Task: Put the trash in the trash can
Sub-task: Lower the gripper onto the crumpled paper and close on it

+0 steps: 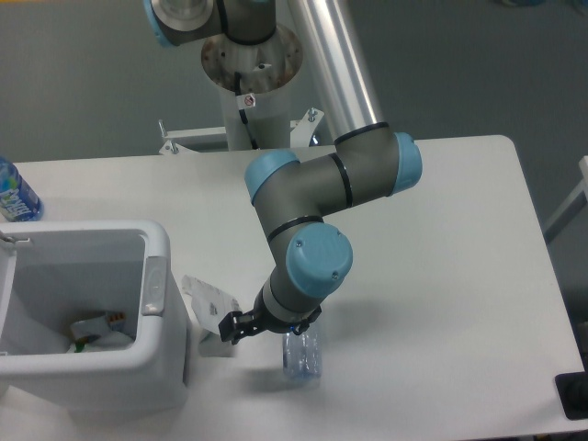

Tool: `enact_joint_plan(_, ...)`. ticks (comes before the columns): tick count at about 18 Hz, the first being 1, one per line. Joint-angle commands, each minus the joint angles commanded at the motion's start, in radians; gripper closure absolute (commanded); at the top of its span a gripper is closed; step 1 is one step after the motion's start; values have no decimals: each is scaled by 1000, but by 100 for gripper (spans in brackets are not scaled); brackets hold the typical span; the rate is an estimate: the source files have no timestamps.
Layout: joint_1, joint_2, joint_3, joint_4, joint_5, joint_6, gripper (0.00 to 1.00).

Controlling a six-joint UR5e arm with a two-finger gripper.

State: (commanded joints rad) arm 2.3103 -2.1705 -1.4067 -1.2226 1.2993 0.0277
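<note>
Crumpled white carton piece lies creased just beside the gripper; the clear bottle lies under the wrist. Jaw is wide open.

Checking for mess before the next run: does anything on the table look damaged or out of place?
Yes. A crumpled white carton piece lies on the table beside the trash can, not in it, and a clear bottle sits under the arm's wrist near the gripper.

Claw hovers over crumpled carton between trash can and bottle.
</note>
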Motion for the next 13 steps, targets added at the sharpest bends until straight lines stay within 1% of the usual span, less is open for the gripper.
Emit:
enact_joint_plan(3,-14,-3,6,0,0,-6,0)
enact_joint_plan(6,-15,-18,20,6,2,-24,0)
enact_joint_plan(13,-20,-34,17,5,8,-34,0)
